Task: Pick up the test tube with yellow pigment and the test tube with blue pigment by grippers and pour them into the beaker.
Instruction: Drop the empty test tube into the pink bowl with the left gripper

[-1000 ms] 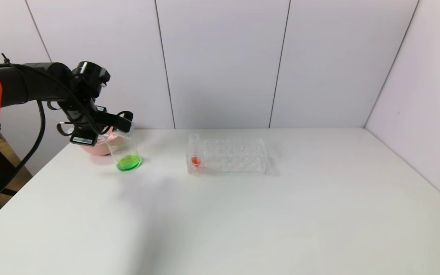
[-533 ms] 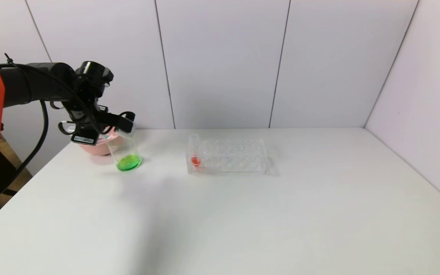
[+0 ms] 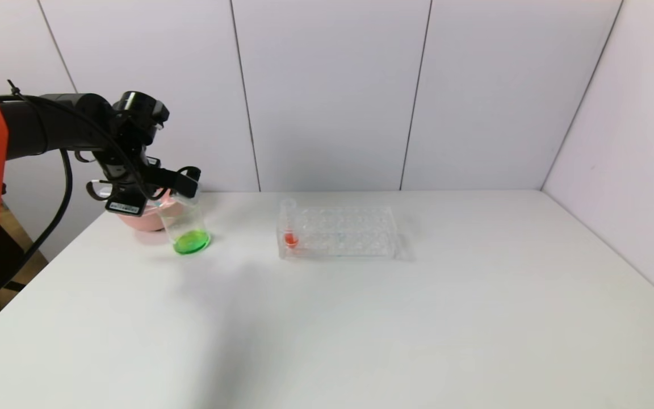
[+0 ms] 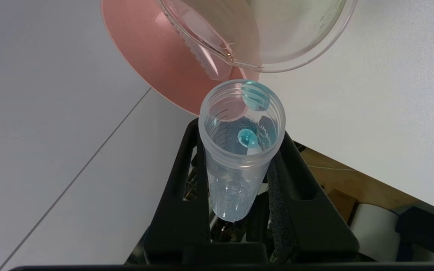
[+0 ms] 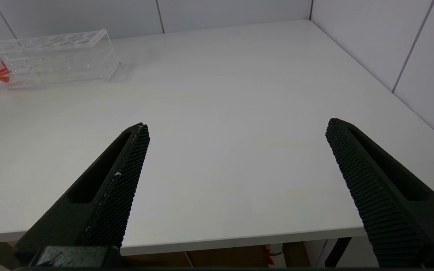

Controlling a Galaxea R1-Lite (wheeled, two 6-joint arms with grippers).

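My left gripper [image 3: 184, 185] is shut on the test tube with blue pigment [image 4: 239, 158]. The tube is tipped mouth-first over the rim of the beaker [image 3: 186, 226], and only blue drops cling inside it. In the left wrist view the tube's mouth is close to the beaker's pouring lip [image 4: 239, 64]. Green liquid lies in the beaker's bottom. The test tube with yellow pigment lies in the pink bowl. My right gripper [image 5: 236, 125] is open and empty, low over the table's front edge.
A pink bowl [image 3: 137, 220] sits just behind the beaker at the table's far left. A clear tube rack [image 3: 341, 232] stands mid-table with one red-liquid tube [image 3: 289, 224] at its left end. White walls close the back and right.
The left gripper with the tube has held still over the beaker. Nothing has moved.
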